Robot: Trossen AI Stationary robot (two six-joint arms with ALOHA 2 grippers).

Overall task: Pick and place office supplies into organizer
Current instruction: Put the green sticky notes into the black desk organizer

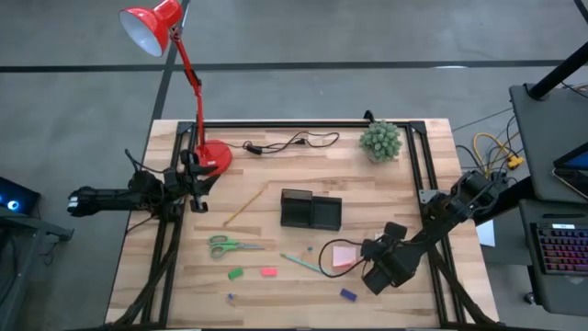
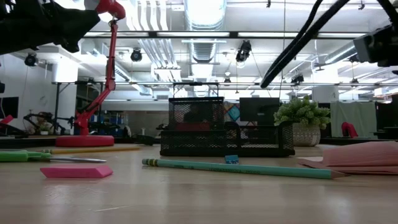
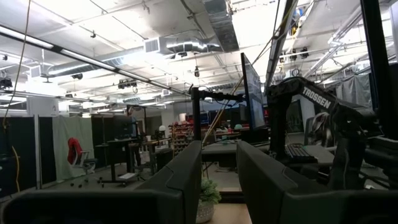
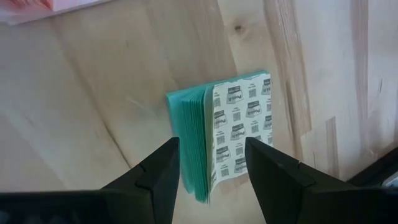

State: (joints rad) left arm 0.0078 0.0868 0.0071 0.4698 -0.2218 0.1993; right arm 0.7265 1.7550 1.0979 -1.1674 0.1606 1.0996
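R tool over green-white pad, L arm parked.
High: right tool [image 1: 378,272] near bench [image 1: 276,313] front-right, by pink pad [image 1: 344,256]; organizer [image 1: 310,211] mid-bench. R wrist: fingers apart, straddling green-white cube [image 4: 224,134], not clamped. L wrist: left tool [image 3: 217,180] open, holding nothing, at the bench's left edge.

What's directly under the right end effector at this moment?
In the right wrist view, a green-white sticky-note cube lies on the bare wooden table, framed between the open fingers of the right end effector. From overhead the arm covers it, so it cannot be seen there.
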